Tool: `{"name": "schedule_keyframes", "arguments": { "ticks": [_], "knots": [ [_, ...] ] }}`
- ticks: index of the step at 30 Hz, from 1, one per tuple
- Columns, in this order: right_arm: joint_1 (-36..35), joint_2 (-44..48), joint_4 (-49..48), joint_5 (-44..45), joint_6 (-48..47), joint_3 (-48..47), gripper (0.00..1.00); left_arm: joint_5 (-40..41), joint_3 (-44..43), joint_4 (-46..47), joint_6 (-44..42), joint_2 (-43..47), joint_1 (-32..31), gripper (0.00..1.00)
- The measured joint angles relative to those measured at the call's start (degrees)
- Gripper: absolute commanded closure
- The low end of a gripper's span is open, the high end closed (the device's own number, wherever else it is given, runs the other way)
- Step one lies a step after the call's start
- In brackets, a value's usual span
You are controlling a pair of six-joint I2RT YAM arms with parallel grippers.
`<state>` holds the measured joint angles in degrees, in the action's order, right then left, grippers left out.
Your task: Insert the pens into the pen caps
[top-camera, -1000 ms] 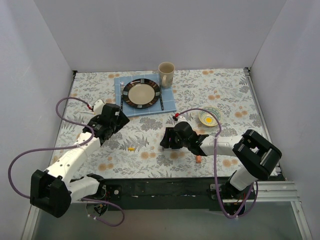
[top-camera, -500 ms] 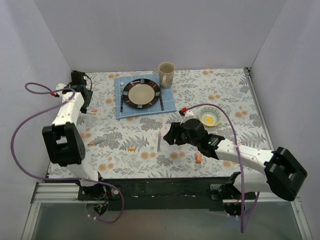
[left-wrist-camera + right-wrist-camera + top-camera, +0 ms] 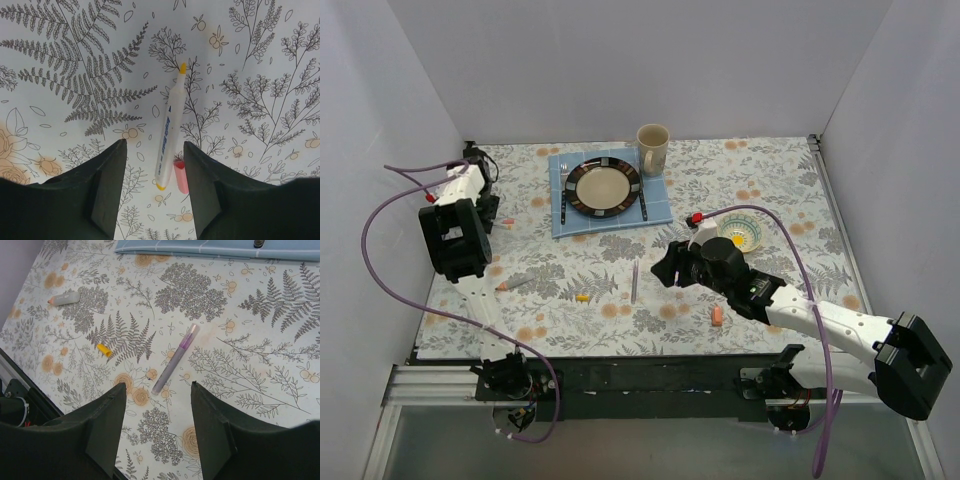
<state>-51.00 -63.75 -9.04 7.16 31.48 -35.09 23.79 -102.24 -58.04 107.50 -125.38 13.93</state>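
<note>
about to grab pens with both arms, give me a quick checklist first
1. Left jaws open and empty: ok.
2. Yellow pen lined up with the gap between the left jaws: ok.
3. Pink cap clear of that grasp: not ok, it lies right beside the pen's near end.
4. Right jaws open and empty: ok.
5. Purple pen ahead of the right jaws, nothing crowding it: ok.
6. Yellow cap lying free on the table: ok.
</note>
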Motion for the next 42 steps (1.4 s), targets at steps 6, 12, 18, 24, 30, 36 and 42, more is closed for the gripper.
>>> {"name": "schedule_keyframes", "arguments": {
  "ticks": [6, 12, 18, 24, 30, 36, 42],
  "knots": [
    [0.0, 0.1, 0.0, 0.7, -1.0, 0.0, 0.38, 0.2, -2.4, -0.4, 0.1, -2.5, 0.6, 0.56],
    [0.0, 0.5, 0.0, 1.7, -1.7, 0.1, 0.38, 0.7, -3.1, -1.8, 0.1, -3.9, 1.0, 0.62],
    [0.0, 0.6, 0.0, 1.9, -1.9, 0.1, 0.39, 2.0, -3.0, -3.3, 0.5, -4.1, 1.0, 0.85],
    [0.0, 1.3, 0.2, 1.7, -2.1, 0.1, 0.38, 2.7, 3.0, -0.4, -1.0, -0.7, 1.0, 1.00],
    [0.0, 1.6, 0.3, -0.9, -1.6, 0.1, 0.31, -1.6, 15.7, 5.6, -6.1, 7.7, 1.2, 1.00],
    [0.1, -0.8, 0.8, -6.3, -1.9, -2.8, 0.19, -9.4, 25.1, 11.4, -15.3, 16.5, -2.1, 1.00],
    [0.4, -5.8, -1.1, -11.6, -2.5, -8.7, 0.19, -17.8, 30.8, 21.0, -24.2, 29.1, -15.4, 1.00]
  ]
}}
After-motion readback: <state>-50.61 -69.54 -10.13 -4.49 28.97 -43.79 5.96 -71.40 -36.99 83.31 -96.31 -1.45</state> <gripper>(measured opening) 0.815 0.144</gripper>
